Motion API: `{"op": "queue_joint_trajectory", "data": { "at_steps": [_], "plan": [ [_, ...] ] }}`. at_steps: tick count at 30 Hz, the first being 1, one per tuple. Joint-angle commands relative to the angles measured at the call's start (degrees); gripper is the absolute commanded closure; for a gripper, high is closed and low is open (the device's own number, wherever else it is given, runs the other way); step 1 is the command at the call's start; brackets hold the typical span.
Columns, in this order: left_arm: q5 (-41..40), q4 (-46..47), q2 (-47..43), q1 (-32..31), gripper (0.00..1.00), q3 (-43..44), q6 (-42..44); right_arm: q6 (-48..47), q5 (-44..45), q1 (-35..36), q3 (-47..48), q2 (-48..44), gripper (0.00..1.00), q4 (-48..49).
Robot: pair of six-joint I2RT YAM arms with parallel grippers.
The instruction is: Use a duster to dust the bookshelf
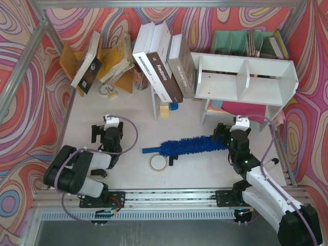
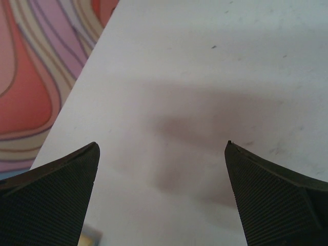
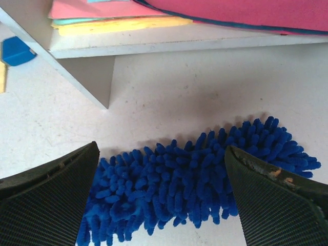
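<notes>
The blue fluffy duster (image 1: 190,146) lies flat on the white table, its slim handle (image 1: 151,150) pointing left. The white bookshelf (image 1: 245,78) with two open compartments stands at the back right. My right gripper (image 1: 224,134) is open over the duster's right end; in the right wrist view the fluffy head (image 3: 189,182) lies between the spread fingers, ungrasped. My left gripper (image 1: 102,131) is open and empty over bare table at the left; its wrist view shows only table (image 2: 195,77) between the fingers.
A tape roll (image 1: 157,162) lies by the duster's handle. Leaning books (image 1: 164,64) and a yellow-orange rack (image 1: 105,61) stand at the back. A teal organizer (image 1: 246,43) stands behind the shelf. Pink and yellow folders (image 3: 169,15) lie under the shelf. A shelf leg (image 3: 92,84) stands near the duster.
</notes>
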Motion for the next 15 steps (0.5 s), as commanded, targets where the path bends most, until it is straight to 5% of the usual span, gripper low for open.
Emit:
{"op": "queue_joint_trajectory", "data": {
  "at_steps": [1, 3, 7, 11, 14, 15],
  "plan": [
    [7.16, 4.40, 2.53, 0.87, 0.02, 4.83, 1.85, -3.74, 3.08, -0.21, -1.21, 3.94, 0.01, 10.79],
    [14.32, 5.79, 2.81, 2.77, 0.02, 3.32, 0.56, -5.11, 4.36, -0.25, -1.77, 6.50, 0.01, 14.19],
    [9.61, 19.31, 8.26, 5.52, 0.01, 0.57, -2.52, -8.48, 5.87, -0.25, -3.25, 11.71, 0.01, 22.49],
    [19.09, 13.37, 5.36, 10.37, 0.02, 0.27, -7.66, -12.59, 4.86, -0.26, -4.09, 17.99, 0.01, 32.47],
    [19.05, 18.04, 10.75, 11.82, 0.01, 1.27, -8.05, -16.14, 4.52, -0.25, -4.06, 22.96, 0.01, 39.41],
    [19.20, 12.92, 8.75, 11.88, 0.02, 1.98, -9.01, -17.19, 4.47, -0.30, -4.18, 24.66, 0.01, 42.45]
  ]
}}
